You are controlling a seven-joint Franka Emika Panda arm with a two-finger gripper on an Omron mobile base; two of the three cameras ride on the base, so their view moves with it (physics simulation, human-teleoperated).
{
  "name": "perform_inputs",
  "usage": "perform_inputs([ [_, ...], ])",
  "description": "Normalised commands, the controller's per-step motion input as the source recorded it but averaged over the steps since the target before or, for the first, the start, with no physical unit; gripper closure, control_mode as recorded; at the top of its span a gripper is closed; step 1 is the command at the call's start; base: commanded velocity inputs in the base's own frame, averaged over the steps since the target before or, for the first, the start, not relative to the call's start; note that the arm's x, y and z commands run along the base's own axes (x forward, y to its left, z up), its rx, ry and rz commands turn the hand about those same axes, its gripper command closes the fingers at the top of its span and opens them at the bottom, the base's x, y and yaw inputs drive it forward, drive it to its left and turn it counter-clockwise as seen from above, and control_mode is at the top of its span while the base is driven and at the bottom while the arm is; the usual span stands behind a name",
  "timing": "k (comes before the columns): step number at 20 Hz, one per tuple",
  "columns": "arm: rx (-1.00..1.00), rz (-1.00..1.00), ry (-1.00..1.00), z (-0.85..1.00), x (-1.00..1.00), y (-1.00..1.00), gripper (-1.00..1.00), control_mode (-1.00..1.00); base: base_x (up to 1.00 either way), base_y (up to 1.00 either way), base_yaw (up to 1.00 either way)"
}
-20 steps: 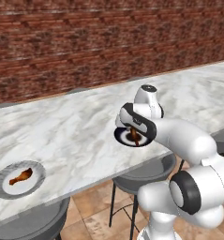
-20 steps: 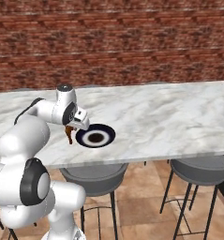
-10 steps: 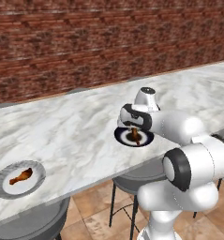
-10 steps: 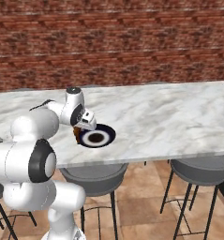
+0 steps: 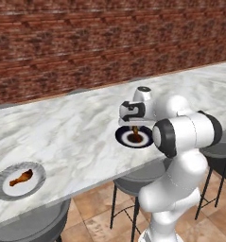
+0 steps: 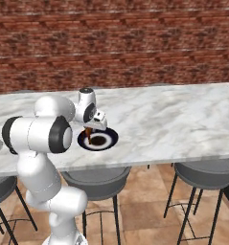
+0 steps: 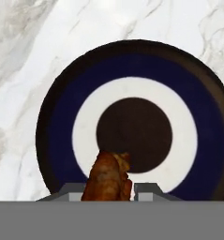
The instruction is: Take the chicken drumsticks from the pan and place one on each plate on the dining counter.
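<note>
My gripper (image 5: 134,127) is shut on an orange-brown chicken drumstick (image 5: 135,133) and holds it hanging just above the dark navy plate (image 5: 123,138) on the dining counter (image 5: 72,127). In the right base view the drumstick (image 6: 88,136) is over the left part of that plate (image 6: 111,139). In the hand view the drumstick (image 7: 108,176) sticks up between the fingertips, over the plate's (image 7: 62,108) near ring. A second drumstick (image 5: 21,177) lies on the light grey plate (image 5: 2,188) far to the left. The pan is out of view.
A brick wall (image 5: 86,42) runs behind the marble counter (image 6: 164,119). Round grey stools (image 6: 97,180) (image 6: 204,168) stand under its front edge, above a brown tiled floor. My own white arm bulks close beside the dark plate.
The arm has swung in, carrying the drumstick from beside the dark plate's left edge to over the plate. The grip has stayed shut, and both plates have stayed in place.
</note>
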Motion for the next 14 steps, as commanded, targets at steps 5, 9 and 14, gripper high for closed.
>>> perform_inputs([
  [5, -0.09, 0.00, 0.04, -0.31, 0.32, 0.01, 1.00, -1.00, 0.00, 0.00, 0.00],
  [9, -0.04, 0.00, 0.01, -0.30, 0.26, 0.00, 1.00, -1.00, 0.00, 0.00, 0.00],
  [14, -0.01, 0.00, 0.00, -0.24, 0.05, -0.03, 1.00, -1.00, 0.00, 0.00, 0.00],
])
